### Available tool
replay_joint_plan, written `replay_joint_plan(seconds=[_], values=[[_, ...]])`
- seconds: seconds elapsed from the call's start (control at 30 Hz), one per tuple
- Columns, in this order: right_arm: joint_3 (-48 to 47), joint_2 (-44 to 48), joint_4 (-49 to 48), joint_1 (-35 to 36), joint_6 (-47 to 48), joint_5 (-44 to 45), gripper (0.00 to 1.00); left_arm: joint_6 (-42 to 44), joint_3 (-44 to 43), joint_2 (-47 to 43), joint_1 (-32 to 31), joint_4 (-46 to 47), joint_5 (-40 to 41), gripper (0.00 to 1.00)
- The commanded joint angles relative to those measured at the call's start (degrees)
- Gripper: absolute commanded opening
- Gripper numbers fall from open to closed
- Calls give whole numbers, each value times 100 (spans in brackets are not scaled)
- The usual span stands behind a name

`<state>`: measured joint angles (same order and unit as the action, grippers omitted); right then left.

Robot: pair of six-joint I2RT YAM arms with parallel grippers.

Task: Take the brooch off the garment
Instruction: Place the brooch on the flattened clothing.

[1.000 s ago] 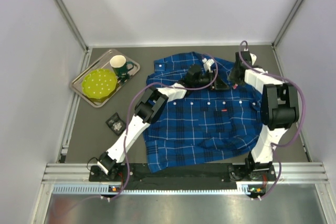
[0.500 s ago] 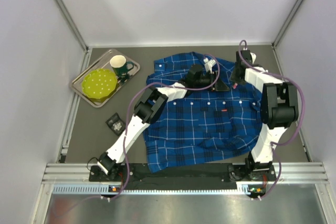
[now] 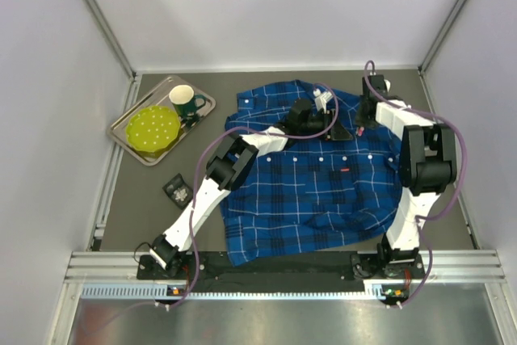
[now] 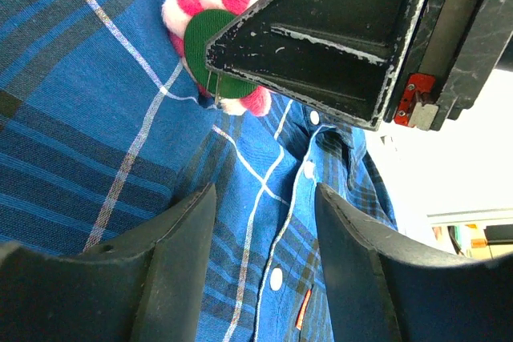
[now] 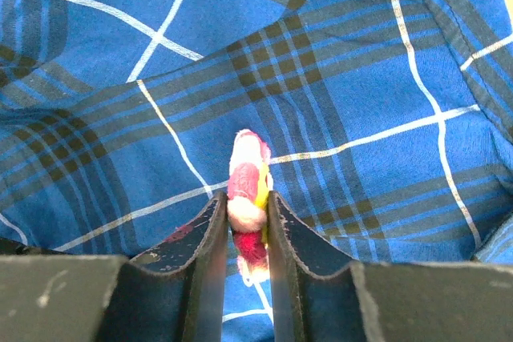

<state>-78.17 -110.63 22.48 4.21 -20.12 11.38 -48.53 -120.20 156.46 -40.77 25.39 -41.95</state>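
The blue plaid garment (image 3: 307,191) lies spread on the table, collar toward the right. The brooch (image 5: 247,190), a ring of pink and white pompoms with a green felt back (image 4: 210,38), stands on edge against the fabric near the collar. My right gripper (image 5: 244,218) is shut on the brooch, one finger on each side; it sits at the shirt's back right in the top view (image 3: 360,124). My left gripper (image 4: 264,262) is open over the button placket (image 4: 276,278), right next to the right gripper (image 4: 337,46). It holds nothing.
A metal tray (image 3: 133,145) at the back left holds a green mug (image 3: 185,102) and a yellow-green plate (image 3: 153,128). A small black object (image 3: 176,190) lies on the mat left of the shirt. Walls close in on the left, back and right.
The right arm's elbow has shifted slightly toward the back while its gripper stays on the brooch. The left arm has not visibly moved.
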Motion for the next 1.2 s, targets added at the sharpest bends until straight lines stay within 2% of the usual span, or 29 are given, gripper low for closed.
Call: replay_joint_plan(seconds=[0.0,0.23,0.53,0.8,1.17], values=[[-427,-90,133,-25,368,-171,19,169,102,-292,26,-201,56,58],[-823,-152,564,-25,1010,-565,21,116,111,-283,26,-157,-6,57],[-647,-117,758,168,1177,-172,19,98,120,-274,26,-139,3,57],[-401,-47,758,186,1045,-180,18,116,129,-300,34,-139,-23,57],[-234,-3,635,124,852,-636,22,151,102,-309,34,-157,-50,57]])
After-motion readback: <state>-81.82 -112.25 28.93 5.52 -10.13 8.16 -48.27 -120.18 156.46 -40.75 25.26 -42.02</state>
